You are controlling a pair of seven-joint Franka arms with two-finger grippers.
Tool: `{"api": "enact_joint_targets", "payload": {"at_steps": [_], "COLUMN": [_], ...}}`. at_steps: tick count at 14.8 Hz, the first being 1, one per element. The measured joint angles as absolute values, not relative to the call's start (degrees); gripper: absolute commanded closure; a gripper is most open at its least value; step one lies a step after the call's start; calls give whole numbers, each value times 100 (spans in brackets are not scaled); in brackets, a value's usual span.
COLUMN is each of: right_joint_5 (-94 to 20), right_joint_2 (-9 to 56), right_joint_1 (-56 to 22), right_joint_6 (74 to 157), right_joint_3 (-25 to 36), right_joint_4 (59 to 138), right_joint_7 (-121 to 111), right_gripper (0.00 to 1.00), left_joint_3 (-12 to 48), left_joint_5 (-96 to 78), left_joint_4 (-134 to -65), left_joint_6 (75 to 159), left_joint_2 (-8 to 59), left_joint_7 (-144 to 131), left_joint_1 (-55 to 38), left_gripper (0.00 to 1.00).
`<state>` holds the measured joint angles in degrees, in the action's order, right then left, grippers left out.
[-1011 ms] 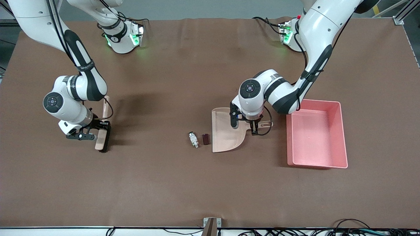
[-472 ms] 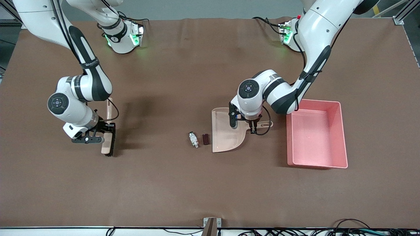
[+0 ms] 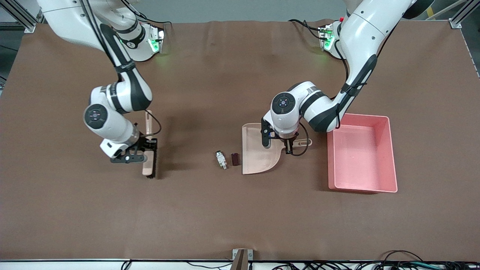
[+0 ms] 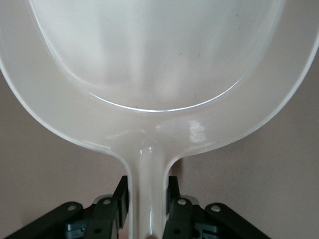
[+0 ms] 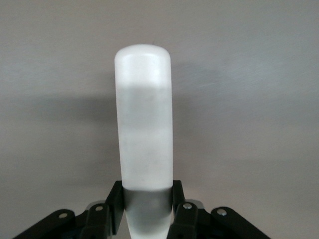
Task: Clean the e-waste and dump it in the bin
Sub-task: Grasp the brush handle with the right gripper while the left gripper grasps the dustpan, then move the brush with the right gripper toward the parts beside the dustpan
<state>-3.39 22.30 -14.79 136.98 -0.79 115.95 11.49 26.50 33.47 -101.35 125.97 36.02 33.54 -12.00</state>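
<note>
The right end effector (image 3: 147,154), clamped on the brush (image 3: 149,150), has carried it closer to the e-waste (image 3: 227,159); the left end effector (image 3: 289,144) now grips the dustpan (image 3: 258,150) handle

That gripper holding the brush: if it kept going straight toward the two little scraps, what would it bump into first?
The right gripper, shut on the brush, has bare table ahead as far as the two little scraps. Probably the brush would first meet the white-grey component, then the dark block beside the dustpan.
</note>
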Motion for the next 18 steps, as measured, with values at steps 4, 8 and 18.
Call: {"api": "enact_joint_targets", "payload": {"at_steps": [4,8,18], "right_joint_5": [-342,-342,-667], "right_joint_2": [2727,3178,3698], "right_joint_1": [-2035,-2396,-3041], "right_joint_6": [13664,13665,13643], "right_joint_3": [-84,-83,-81], "right_joint_4": [11105,10617,9857], "right_joint_7": [1907,2194,2444], "right_gripper": [99,99,99], "left_joint_3": [2650,2651,2617], "left_joint_5": [3348,3389,3751], "left_joint_4": [-10105,-9942,-9426], "left_joint_6": [12597,12401,11786], "left_joint_2": [3612,3619,3965], "left_joint_7": [3354,3355,3253], "left_joint_1": [-1201,-1211,-1647], "left_gripper": [83,85,87]}}
